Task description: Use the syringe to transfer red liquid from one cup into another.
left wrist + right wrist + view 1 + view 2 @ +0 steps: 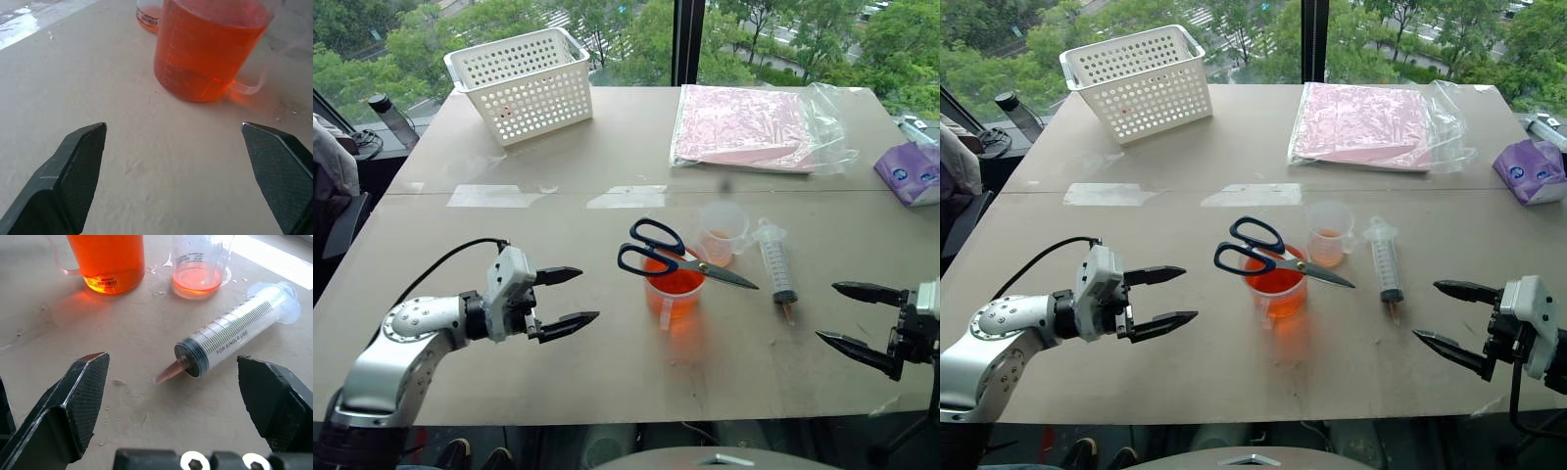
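The handled beaker (674, 286) stands mid-table, holding red liquid (205, 54), with black-handled scissors (668, 257) lying across its rim. Just behind it to the right is the smaller cup (722, 233), with a little orange at its base. The syringe (775, 259) lies flat to the right of both, its stained tip (166, 373) pointing toward the near edge. My left gripper (566, 298) hovers open to the left of the beaker, nothing between its fingers. Open and empty too, my right gripper (855, 315) hangs to the right of the syringe, nearer the front edge.
A white perforated basket (524, 83) stands at the back left. A plastic bag of pink sheets (749, 125) lies at the back right, with a purple pack (909, 172) at the right edge. A dark bottle (391, 117) stands beyond the table's left side.
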Robot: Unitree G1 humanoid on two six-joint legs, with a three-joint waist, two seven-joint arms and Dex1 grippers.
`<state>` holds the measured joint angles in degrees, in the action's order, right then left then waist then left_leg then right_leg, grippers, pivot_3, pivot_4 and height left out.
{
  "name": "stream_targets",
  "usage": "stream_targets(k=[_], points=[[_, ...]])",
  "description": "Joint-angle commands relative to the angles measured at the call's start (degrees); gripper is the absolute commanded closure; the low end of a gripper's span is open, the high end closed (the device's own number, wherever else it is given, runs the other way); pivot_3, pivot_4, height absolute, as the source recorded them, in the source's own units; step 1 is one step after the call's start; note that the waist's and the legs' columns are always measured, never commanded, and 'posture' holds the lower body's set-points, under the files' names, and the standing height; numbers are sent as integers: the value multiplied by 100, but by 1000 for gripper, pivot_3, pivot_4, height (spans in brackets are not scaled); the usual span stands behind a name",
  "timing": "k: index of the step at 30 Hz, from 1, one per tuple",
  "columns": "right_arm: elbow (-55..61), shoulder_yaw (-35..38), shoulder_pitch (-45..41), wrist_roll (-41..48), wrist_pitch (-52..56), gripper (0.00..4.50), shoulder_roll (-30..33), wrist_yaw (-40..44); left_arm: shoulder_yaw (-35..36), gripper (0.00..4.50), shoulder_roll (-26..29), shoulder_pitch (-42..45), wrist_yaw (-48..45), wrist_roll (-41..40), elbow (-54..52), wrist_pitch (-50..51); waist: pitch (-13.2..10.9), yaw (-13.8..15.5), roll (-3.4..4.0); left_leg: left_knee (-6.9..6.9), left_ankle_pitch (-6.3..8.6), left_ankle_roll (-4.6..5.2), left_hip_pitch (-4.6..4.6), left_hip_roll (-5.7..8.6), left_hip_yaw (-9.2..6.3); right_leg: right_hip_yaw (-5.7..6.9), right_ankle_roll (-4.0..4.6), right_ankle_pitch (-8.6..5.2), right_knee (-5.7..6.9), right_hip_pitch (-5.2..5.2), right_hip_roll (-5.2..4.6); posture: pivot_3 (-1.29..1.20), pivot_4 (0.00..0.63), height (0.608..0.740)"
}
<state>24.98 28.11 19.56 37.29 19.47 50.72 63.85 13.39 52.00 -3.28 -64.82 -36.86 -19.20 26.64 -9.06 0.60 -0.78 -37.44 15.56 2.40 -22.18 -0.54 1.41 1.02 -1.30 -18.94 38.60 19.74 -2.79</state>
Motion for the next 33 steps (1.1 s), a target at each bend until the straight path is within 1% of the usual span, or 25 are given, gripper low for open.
stream_targets(k=[1,4,7,10,12,18,22,25,29,31,33], points=[[825,135,-741,1022,1010,44,470,-571,604,0,618,567,-610,-1037,-298,650,-5,-13,0,0,-1,-1,-2,0,-1,0,0,0,2,4,1,0,150,740],[1297,-169,-1452,1597,1658,44,782,-1091,682,0,827,1095,-819,-1219,-161,692,-5,4,4,5,-1,-2,-4,0,-1,3,0,0,-9,3,1,0,150,740],[1669,-818,-2326,1847,2452,44,1280,-1708,665,0,919,1607,-877,-1294,-126,734,-7,4,4,3,-12,-20,-37,0,-8,16,-1,0,-25,17,6,0,150,740],[1923,-1537,-3090,1964,3030,44,1405,-2255,692,0,994,1924,-991,-1313,-111,742,-10,0,-6,-3,-15,-25,-68,0,-13,24,-3,1,-31,40,6,0,150,740],[2032,-1917,-3411,1894,3290,44,1421,-2452,718,0,1029,2081,-994,-1379,-81,820,-10,5,-5,-2,-16,-26,-73,0,-15,26,-3,1,-41,40,9,0,150,740],[2099,-2375,-3872,2013,3882,44,1401,-2712,817,0,1005,2224,-981,-1520,3,999,-12,-6,-7,-2,-16,-26,-85,0,-18,35,-5,2,-52,42,9,0,150,740],[2096,-2501,-4006,2019,4036,44,1285,-2836,831,0,944,2194,-908,-1580,-58,1056,-11,-17,-7,-3,-17,-27,-80,0,-21,37,-5,2,-42,42,11,0,150,740],[2069,-2550,-4150,2239,4231,44,1127,-2968,829,0,931,2098,-924,-1520,-69,1001,-11,-30,-8,-8,-17,-27,-79,0,-21,36,-5,2,-34,42,11,0,150,740],[1747,-2553,-4549,3010,4730,44,621,-3608,851,0,911,1980,-960,-1472,-27,934,-11,-106,-9,-10,-18,-27,-76,0,-22,36,-5,2,-26,42,10,0,150,740],[1401,-2494,-4654,3814,4924,44,389,-4119,850,0,898,1963,-967,-1462,-5,905,-11,-129,-11,-11,-18,-27,-75,0,-22,36,-5,2,-23,41,10,0,150,740],[1041,-2483,-4714,4657,5007,44,327,-4541,847,0,888,1953,-982,-1445,27,874,-12,-138,-12,-12,-18,-27,-73,0,-22,36,-5,2,-20,41,9,0,150,740]])
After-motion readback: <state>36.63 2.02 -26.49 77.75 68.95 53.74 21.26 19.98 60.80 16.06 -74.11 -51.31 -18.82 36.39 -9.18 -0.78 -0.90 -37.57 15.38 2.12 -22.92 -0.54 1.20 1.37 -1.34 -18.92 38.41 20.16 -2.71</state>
